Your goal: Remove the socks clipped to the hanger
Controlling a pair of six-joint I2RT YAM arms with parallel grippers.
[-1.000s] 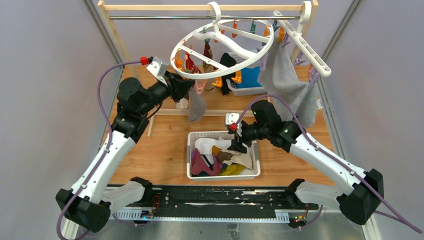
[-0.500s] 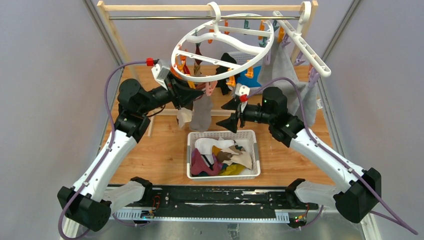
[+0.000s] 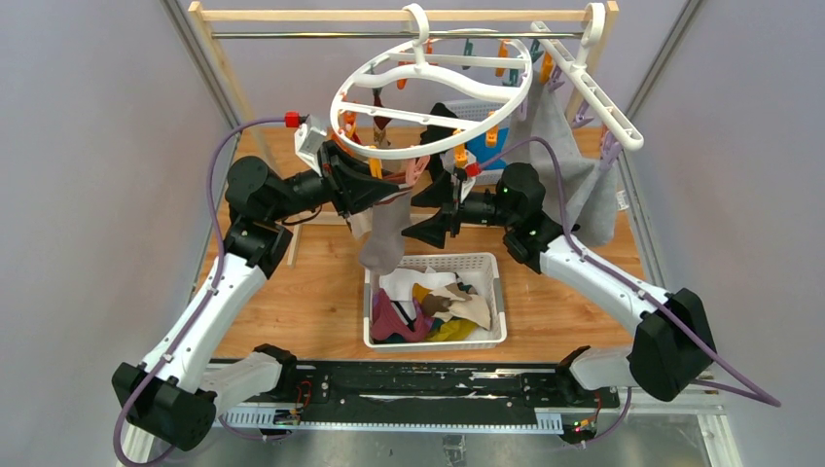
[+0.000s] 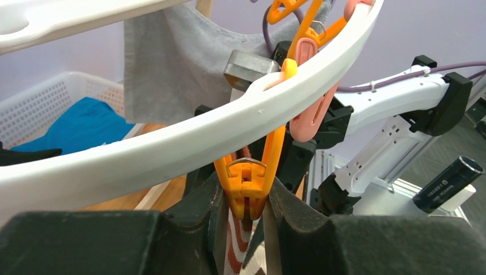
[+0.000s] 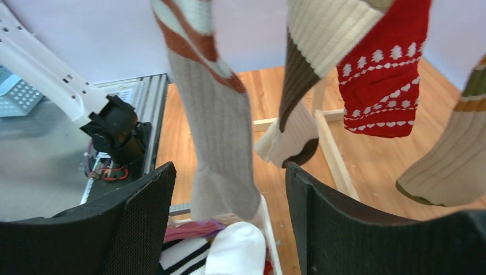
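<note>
Pinching an orange clip (image 4: 247, 180) on the hanger (image 4: 172, 137), the left hand (image 4: 247, 200) sits mid-frame; the right hand (image 5: 229, 212), spread wide, faces the grey-beige sock (image 5: 220, 154) below that clip. Several socks (image 3: 428, 306) lie in the basket (image 3: 433, 261), lower centre overhead. At least four hang clipped: seemingly partway done.

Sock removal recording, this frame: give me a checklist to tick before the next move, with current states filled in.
1. Left claw straddles orange clip: ok, pressing both its sides.
2. Clip released striped sock: cannot tell; sock top sits in it.
3. Right claw open around the sock: ok, not gripping.
4. Red sock outside right claw: ok.
5. Basket under the sock: ok.
</note>
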